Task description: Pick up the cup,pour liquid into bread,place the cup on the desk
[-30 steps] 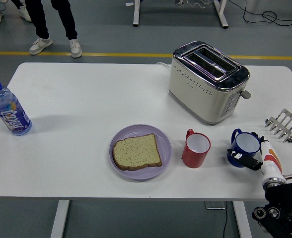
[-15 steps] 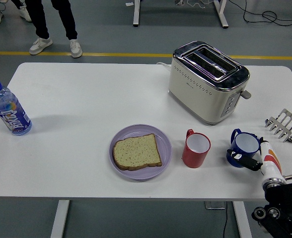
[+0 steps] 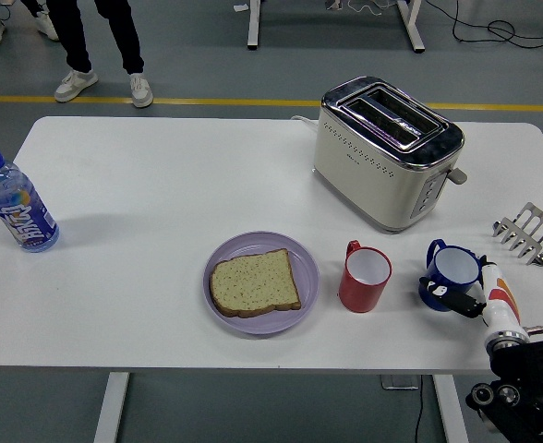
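Head view — right hand (image 3: 470, 293) grasping blue cup (image 3: 452, 276), cup nudged slightly left, red cup (image 3: 365, 277) unmoved

person (image 3: 101, 46) — cut off above legs | right arm (image 3: 521, 388) — cropped at corner

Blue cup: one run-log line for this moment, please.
right hand at blue cup | grasp unclear | cup on table | bread dry on plate
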Motion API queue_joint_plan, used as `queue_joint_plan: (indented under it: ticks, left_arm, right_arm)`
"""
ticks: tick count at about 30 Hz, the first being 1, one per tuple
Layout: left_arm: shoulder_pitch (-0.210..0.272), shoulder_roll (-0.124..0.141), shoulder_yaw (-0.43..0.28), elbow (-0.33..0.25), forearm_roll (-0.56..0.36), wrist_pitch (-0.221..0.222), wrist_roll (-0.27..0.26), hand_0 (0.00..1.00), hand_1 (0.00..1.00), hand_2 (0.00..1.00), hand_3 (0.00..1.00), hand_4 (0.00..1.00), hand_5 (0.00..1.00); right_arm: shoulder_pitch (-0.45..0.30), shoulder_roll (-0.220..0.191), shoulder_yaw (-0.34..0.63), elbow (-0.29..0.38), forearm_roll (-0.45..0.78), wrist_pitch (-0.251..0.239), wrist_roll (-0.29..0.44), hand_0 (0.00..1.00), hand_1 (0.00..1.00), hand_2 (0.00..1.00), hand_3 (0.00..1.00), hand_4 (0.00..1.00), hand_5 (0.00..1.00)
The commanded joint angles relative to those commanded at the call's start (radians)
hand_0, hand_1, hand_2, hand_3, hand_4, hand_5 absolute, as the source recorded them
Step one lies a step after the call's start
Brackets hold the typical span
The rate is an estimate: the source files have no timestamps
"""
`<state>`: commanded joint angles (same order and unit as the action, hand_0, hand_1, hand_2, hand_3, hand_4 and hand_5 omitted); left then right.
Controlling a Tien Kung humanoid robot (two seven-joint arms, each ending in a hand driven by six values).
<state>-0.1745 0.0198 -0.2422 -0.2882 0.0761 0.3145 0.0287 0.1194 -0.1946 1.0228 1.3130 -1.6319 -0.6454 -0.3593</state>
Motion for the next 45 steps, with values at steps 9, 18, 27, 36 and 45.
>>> queue_joint_plan:
  ticks: [9,18,27,36,45]
  left_arm:
    - [-0.002,0.000,0.003,0.000,-0.007,0.000,-0.002,0.688,0.699,0.702,0.556,0.254,0.998]
    - [-0.002,0.000,0.003,0.000,-0.008,0.000,-0.001,0.687,0.698,0.703,0.555,0.254,0.998]
    - [-0.003,0.000,0.005,0.000,-0.012,0.000,-0.003,0.686,0.697,0.702,0.554,0.254,0.998]
    - [-0.004,0.000,0.005,0.000,-0.012,0.000,-0.002,0.685,0.696,0.701,0.554,0.254,0.998]
    - [-0.004,0.000,0.005,0.000,-0.011,0.000,-0.002,0.685,0.697,0.701,0.553,0.255,0.998]
  right_arm:
    - [0.011,0.005,0.008,-0.011,0.031,0.000,0.012,0.839,0.719,0.825,0.836,0.968,0.412]
    - [0.012,0.006,0.005,-0.013,0.035,0.000,0.012,0.825,0.695,0.795,0.811,0.951,0.379]
    - [0.013,0.006,0.004,-0.014,0.041,0.000,0.017,0.743,0.630,0.730,0.761,0.928,0.357]
    - [0.013,0.006,0.004,-0.012,0.049,0.000,0.027,0.690,0.583,0.671,0.727,0.904,0.352]
    - [0.013,0.006,0.006,-0.015,0.056,0.000,0.032,0.583,0.516,0.590,0.648,0.862,0.322]
